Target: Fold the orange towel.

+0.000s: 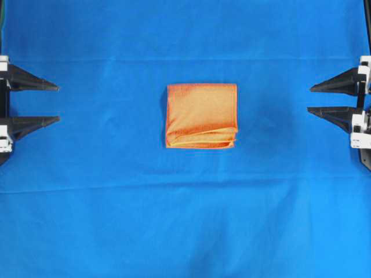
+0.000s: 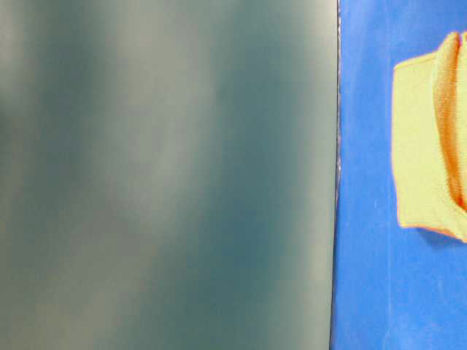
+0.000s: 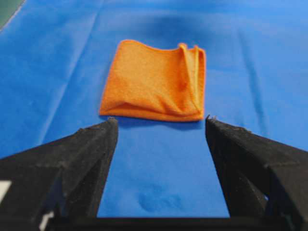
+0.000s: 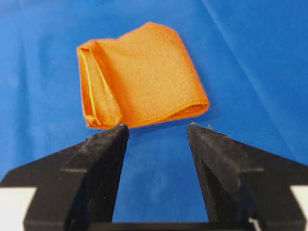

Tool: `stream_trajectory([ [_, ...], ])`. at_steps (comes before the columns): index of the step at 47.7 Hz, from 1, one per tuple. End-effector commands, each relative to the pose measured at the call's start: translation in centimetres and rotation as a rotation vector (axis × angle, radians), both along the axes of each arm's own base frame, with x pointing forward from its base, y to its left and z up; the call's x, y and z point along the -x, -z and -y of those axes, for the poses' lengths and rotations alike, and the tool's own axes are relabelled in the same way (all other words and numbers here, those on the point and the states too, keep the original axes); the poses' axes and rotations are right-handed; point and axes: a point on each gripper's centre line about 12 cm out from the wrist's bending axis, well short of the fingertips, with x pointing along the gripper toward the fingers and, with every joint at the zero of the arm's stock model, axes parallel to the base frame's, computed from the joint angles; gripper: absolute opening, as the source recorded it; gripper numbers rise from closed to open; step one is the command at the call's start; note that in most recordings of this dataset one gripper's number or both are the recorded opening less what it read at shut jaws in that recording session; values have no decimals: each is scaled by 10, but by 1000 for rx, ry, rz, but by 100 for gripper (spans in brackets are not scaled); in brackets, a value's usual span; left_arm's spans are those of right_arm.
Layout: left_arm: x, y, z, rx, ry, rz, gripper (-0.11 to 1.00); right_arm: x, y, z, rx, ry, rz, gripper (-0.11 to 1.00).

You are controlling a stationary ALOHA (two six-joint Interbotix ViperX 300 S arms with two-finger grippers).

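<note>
Orange towel (image 1: 201, 115), folded into a layered square, is laid at the middle of the blue sheet (image 1: 185, 220), well apart from the left gripper (image 1: 58, 103) and right gripper (image 1: 309, 99), both spread wide and empty.

Creased blue sheet (image 1: 185, 220) covering the table; blurred grey-green panel (image 2: 168, 175) beside it

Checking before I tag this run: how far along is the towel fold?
Done: the orange towel lies folded in a compact square on the blue sheet, stacked layer edges showing along one side. In hand: nothing. The left gripper and right gripper sit at opposite edges, jaws open and empty, well apart from the towel. Left: apparently nothing; the layers sit slightly uneven, so at most a tidy-up.
</note>
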Motion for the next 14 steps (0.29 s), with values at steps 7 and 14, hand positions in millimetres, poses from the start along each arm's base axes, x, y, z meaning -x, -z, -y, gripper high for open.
stream_trajectory([
  [7,-2,-2,-1,3,-4,2,67,-3,-4,0,-1,-3,13,57],
  [14,-2,-2,-1,3,-4,0,67,-2,-4,0,-1,-2,12,57],
])
